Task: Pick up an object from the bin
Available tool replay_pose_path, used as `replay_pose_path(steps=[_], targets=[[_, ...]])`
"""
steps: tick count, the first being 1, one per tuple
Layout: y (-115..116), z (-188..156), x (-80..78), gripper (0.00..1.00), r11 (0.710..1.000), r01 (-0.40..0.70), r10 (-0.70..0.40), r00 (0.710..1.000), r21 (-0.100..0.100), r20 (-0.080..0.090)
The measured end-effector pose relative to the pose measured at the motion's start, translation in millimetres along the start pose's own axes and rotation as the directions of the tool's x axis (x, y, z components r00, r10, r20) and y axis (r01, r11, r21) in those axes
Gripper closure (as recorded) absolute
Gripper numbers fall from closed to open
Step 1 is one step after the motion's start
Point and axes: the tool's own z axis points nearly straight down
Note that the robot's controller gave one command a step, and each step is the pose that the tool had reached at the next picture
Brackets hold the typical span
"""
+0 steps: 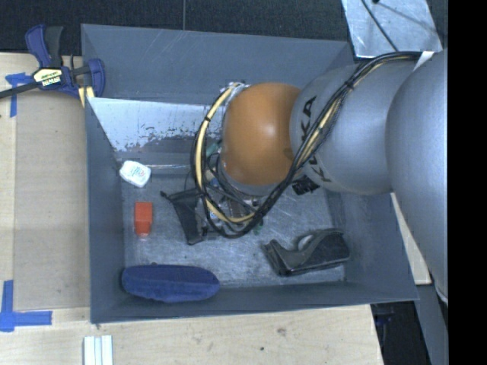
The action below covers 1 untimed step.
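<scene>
The arm reached into the grey bin from the right, its orange cover above the floor's middle. The gripper sat low beneath that cover, and whether it was open or closed could not be told. Nothing was visibly held.

Four loose things lay around it, one of each kind. One orange block was nearest, just to the gripper's left. One small white piece lay above the block. One blue pouch rested along the near wall, and one black tool lay to the lower right.
</scene>
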Motion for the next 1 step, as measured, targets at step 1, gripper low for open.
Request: replay_pose_path(steps=[1], targets=[[2.4,-50.8,-7.8,1.00,1.000,0.000,0.000,1.000,0.000,0.004]])
